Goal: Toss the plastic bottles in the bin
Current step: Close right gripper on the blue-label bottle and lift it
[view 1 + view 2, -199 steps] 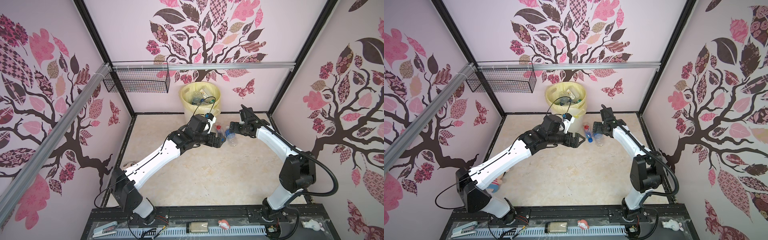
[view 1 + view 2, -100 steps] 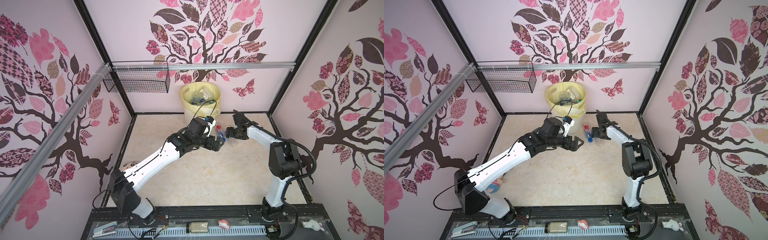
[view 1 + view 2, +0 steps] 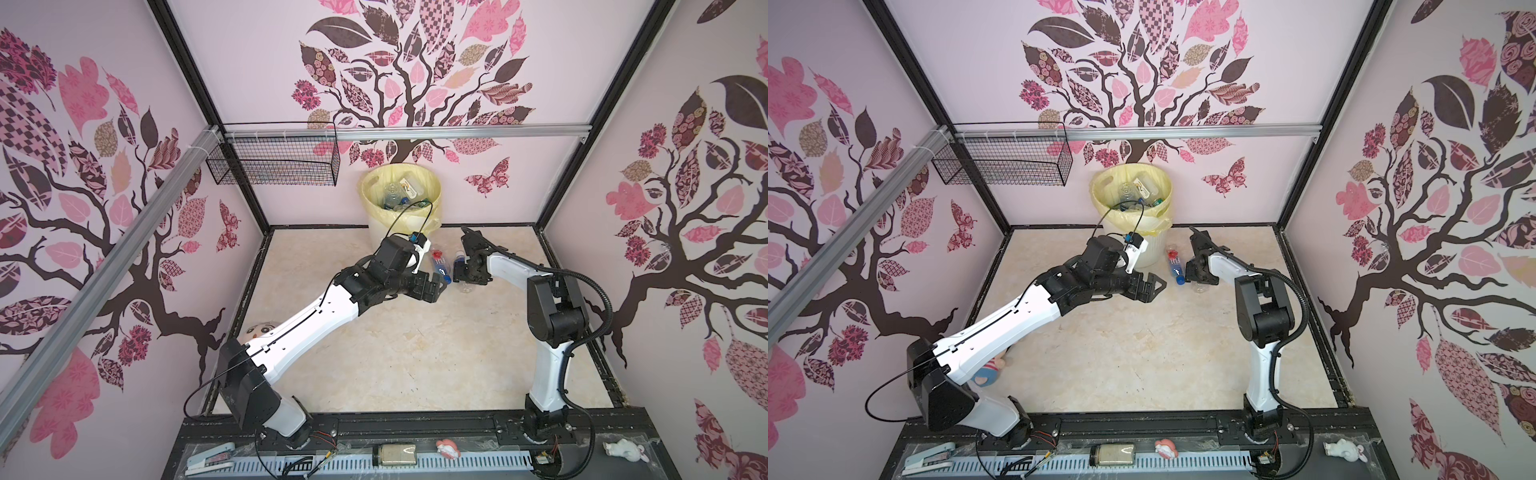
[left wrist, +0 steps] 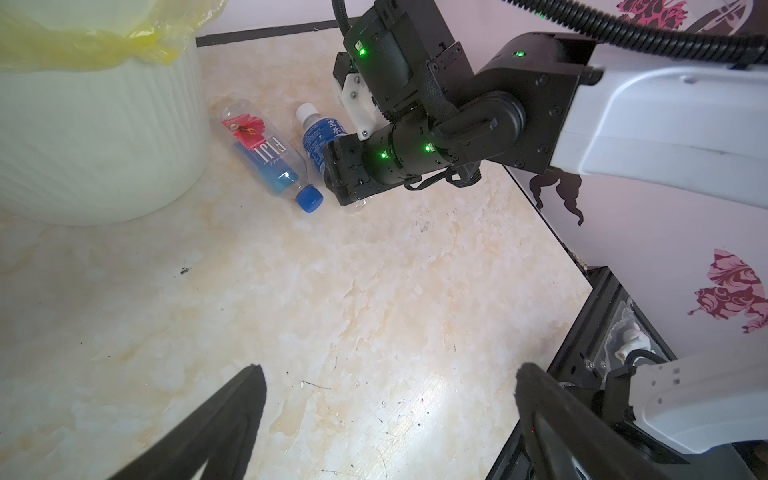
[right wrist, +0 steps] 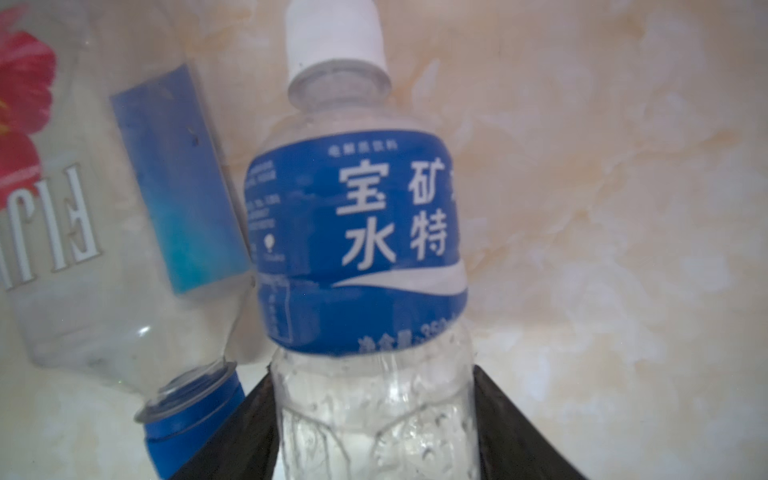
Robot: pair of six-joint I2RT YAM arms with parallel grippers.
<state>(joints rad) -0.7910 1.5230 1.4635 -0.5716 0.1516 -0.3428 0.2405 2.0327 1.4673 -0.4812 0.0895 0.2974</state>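
Observation:
The cream ribbed bin (image 3: pixel 376 232) (image 3: pixel 1150 253) (image 4: pixel 95 137), lined with a yellow bag, stands at the back wall with several plastic bottles (image 3: pixel 401 193) inside. Two bottles lie on the floor beside it. One is clear with a red flower label and blue cap (image 3: pixel 440 264) (image 3: pixel 1175 266) (image 4: pixel 266 156) (image 5: pixel 83 249). The other has a blue label and white cap (image 3: pixel 459 262) (image 4: pixel 318 137) (image 5: pixel 357 249). My right gripper (image 3: pixel 467 278) (image 3: pixel 1200 278) (image 5: pixel 374 395) is closing around that bottle's clear lower body, one finger on each side. My left gripper (image 3: pixel 440 286) (image 3: pixel 1156 289) (image 4: pixel 386 374) hangs open and empty over the floor nearby.
A black wire basket (image 3: pixel 274 166) (image 3: pixel 1005 162) hangs on the back rail left of the bin. A doll toy (image 3: pixel 262 330) (image 3: pixel 988 374) lies by the left arm's base. A stapler, a jar and small figurines sit on the front rail.
The right arm has folded back and its gripper has come down over the blue-label bottle, jaws narrowing onto it. The left arm has barely moved and stays open.

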